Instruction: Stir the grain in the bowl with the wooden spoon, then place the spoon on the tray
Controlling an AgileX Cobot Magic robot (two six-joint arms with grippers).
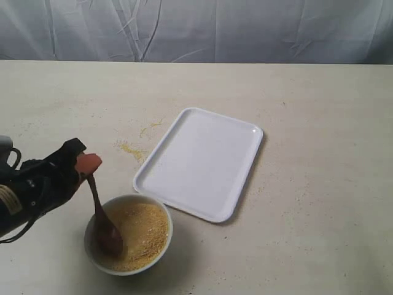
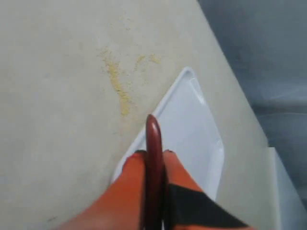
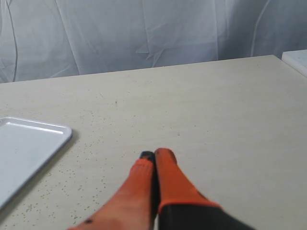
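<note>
Stirring step in hand: left gripper (image 1: 86,165) clenched on wooden spoon (image 1: 101,218), scoop in grain (image 1: 146,230) at bowl's (image 1: 132,270) 9 o'clock; next likely calls for lifting toward tray (image 1: 202,160) at 1 o'clock; right gripper (image 3: 154,158) clenched, empty.

We see 1 tabletop (image 1: 319,123) with 1 tray (image 1: 202,163) lying near its middle, turned at a slant. The bowl (image 1: 168,232) sits at the front left, just before the tray's front-left corner, close to it but apart. The grain (image 1: 146,236) lies in the bowl. The wooden spoon (image 1: 97,206) leans in the bowl, scoop down at the bowl's left side, handle rising to the left claw (image 1: 86,163) above. Spilled grain (image 1: 130,149) lies on the tabletop left of the tray, behind the bowl. A cloth (image 1: 245,27) hangs behind the tabletop.
</note>
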